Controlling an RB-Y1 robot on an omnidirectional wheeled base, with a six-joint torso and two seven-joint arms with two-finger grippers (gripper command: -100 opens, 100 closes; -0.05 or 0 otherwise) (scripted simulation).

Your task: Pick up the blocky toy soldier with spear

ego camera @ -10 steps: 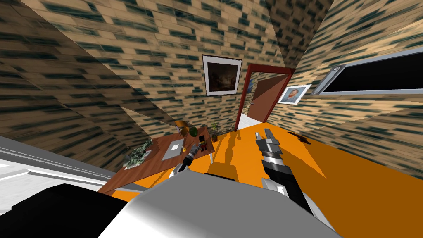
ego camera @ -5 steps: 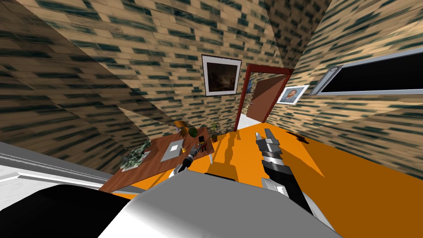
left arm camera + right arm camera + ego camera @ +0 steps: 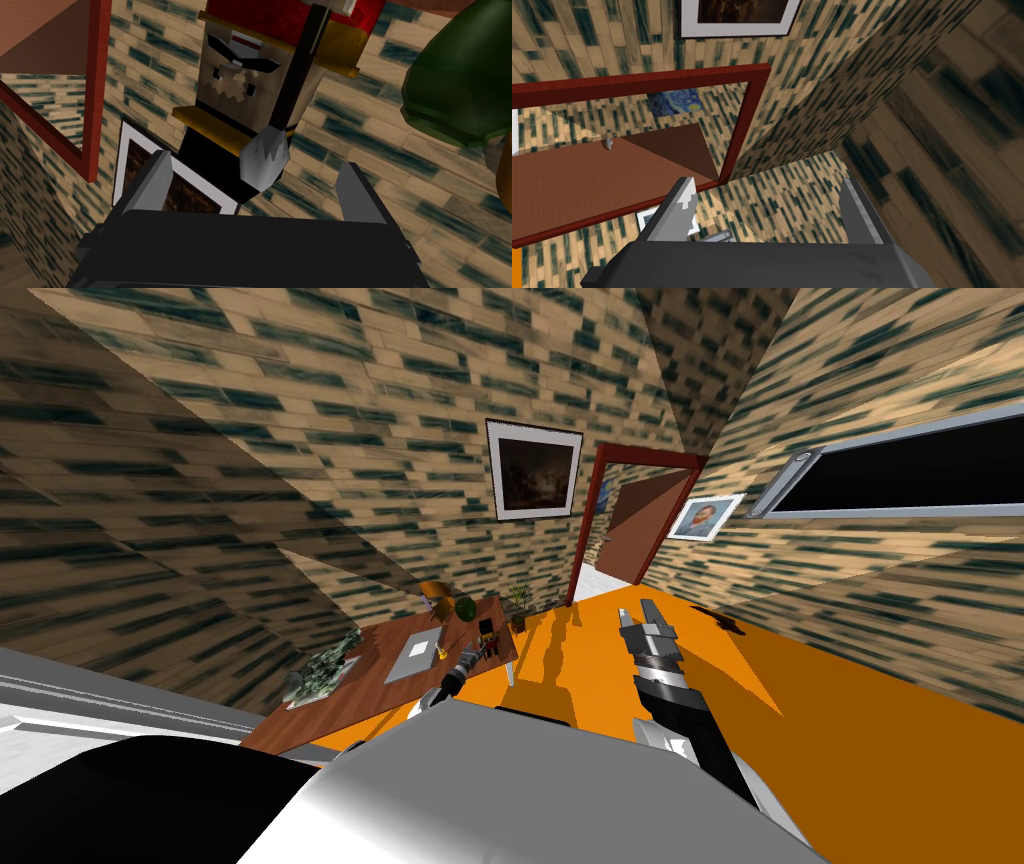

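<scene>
In the head view, the left gripper (image 3: 466, 664) is being held out over the brown table (image 3: 375, 693). The toy soldier (image 3: 488, 638) is standing on the table just beyond the gripper's tip. Whether the two are touching cannot be told from here. The right gripper (image 3: 638, 613) is being carried over the orange floor (image 3: 850, 738), well apart from the soldier.

In the left wrist view, the left gripper (image 3: 255, 161) is being kept wide open, with nothing clamped. The toy soldier (image 3: 250, 85) is lying straight ahead of it, and its black end is reaching down between the two fingers (image 3: 155, 180) towards the dark gripper body. Its red end is pointing away from the gripper. The spear (image 3: 299, 65) is running along the soldier's side, and its grey tip (image 3: 265, 155) is sitting about midway between the fingers. Neither finger is being pressed against the toy, and a gap is showing on each side. How deep the black end sits between the fingers cannot be judged. A dark green object (image 3: 460, 85) is sitting off to the outside of one finger, near the soldier.

In the right wrist view, the right gripper (image 3: 767, 192) is being held open and empty.

The approach is judged to be nearly complete, with the soldier lined up inside the open left fingers. Nothing is being gripped yet, so the closing on the soldier and the lift off the table are judged to be what is left.
</scene>
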